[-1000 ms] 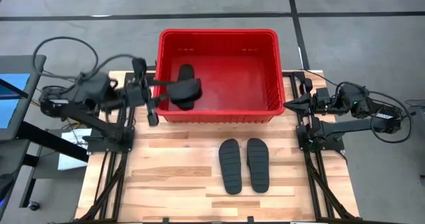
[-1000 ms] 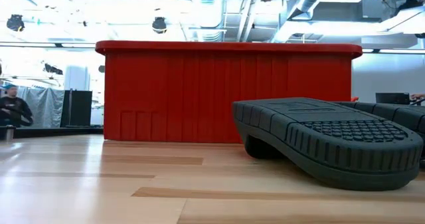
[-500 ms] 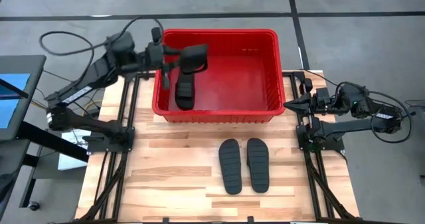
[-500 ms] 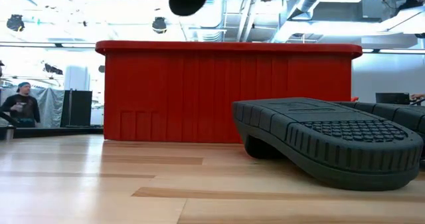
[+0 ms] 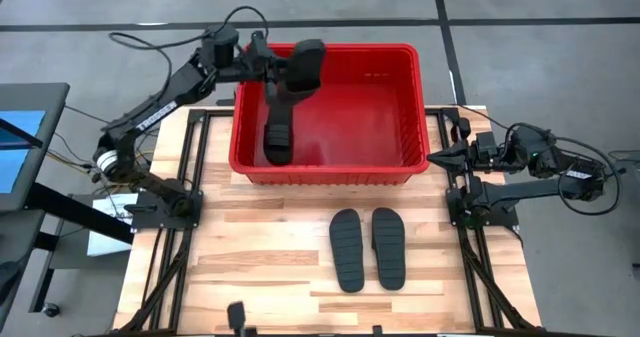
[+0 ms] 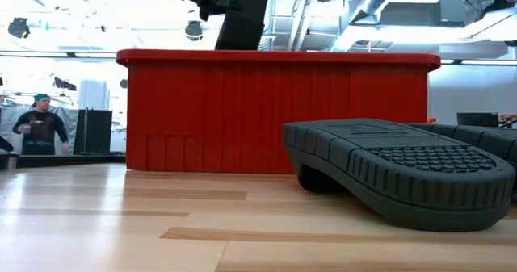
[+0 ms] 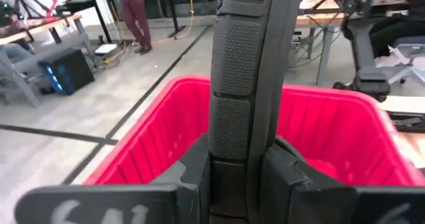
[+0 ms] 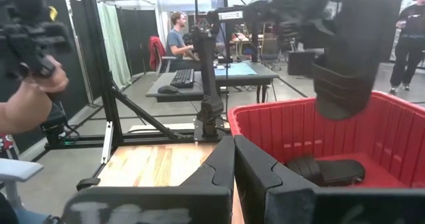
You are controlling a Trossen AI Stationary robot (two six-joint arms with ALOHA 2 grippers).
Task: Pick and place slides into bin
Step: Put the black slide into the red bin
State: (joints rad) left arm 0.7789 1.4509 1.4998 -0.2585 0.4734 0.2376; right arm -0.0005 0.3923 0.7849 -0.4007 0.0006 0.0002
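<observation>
**Sandal held above the crate's far left corner**

Left gripper (image 5: 285,65) up over the far left corner of the red crate (image 5: 325,167), pinching one black sandal (image 5: 303,65) between its fingers (image 7: 192,167). Held sandal hanging above the rim, clear of the crate floor; in the low view seen standing on end over the crate's top edge (image 6: 246,15). From the left wrist, ribbed sole of the sandal (image 7: 242,84) clamped between both dark fingers, red crate wall beyond.

A second sandal (image 5: 279,135) already inside the crate, lying along the left wall. Two more sandals (image 5: 346,249) (image 5: 388,246) side by side on the wooden table (image 5: 250,267), soles up, just in front of the crate's near wall and apart from it.

Right gripper (image 5: 440,157) waiting at the table's right edge beside the crate's near right corner, fingers (image 8: 219,174) pressed together, holding nothing.

A person (image 6: 39,127) standing in the room behind the table.
</observation>
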